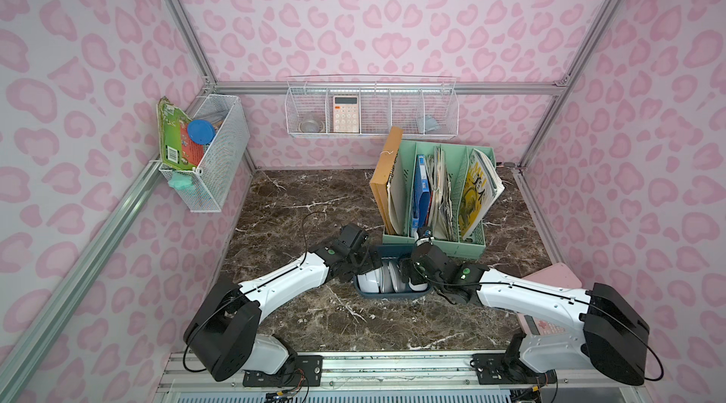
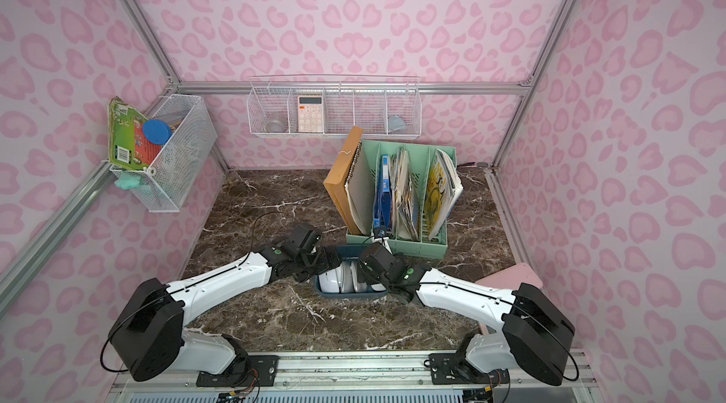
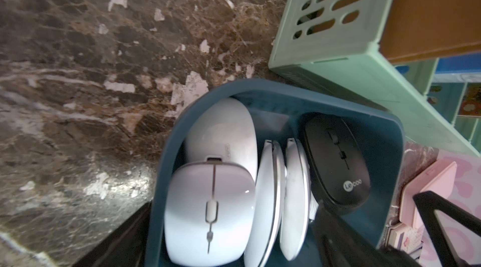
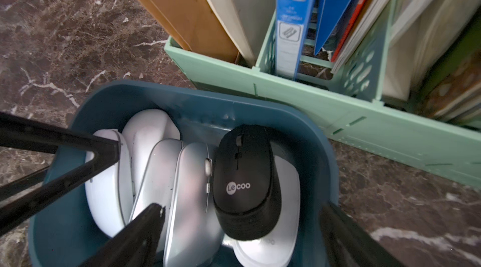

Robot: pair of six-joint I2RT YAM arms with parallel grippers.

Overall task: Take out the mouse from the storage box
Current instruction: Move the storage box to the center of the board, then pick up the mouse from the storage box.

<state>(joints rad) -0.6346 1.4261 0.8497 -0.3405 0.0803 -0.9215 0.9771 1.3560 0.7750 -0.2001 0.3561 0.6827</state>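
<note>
The storage box (image 1: 393, 295) is a dark teal tray in front of both arms, also in the left wrist view (image 3: 166, 148) and the right wrist view (image 4: 109, 101). Several white mice (image 3: 208, 208) are packed in it, some on edge. A black mouse (image 4: 244, 179) lies on a white one (image 4: 265, 247) at the box's right end. My right gripper (image 4: 240, 209) is open and is still above the box, astride the black mouse without touching it. My left gripper (image 3: 234, 205) is open over the white mice, one finger (image 3: 125, 234) outside the box wall.
A mint-green file organiser (image 1: 436, 250) full of books stands right behind the box, almost touching it. A pink flat item (image 1: 550, 275) lies on the marble table (image 1: 283, 204) under the right arm. White wire baskets (image 1: 373, 114) hang on the walls.
</note>
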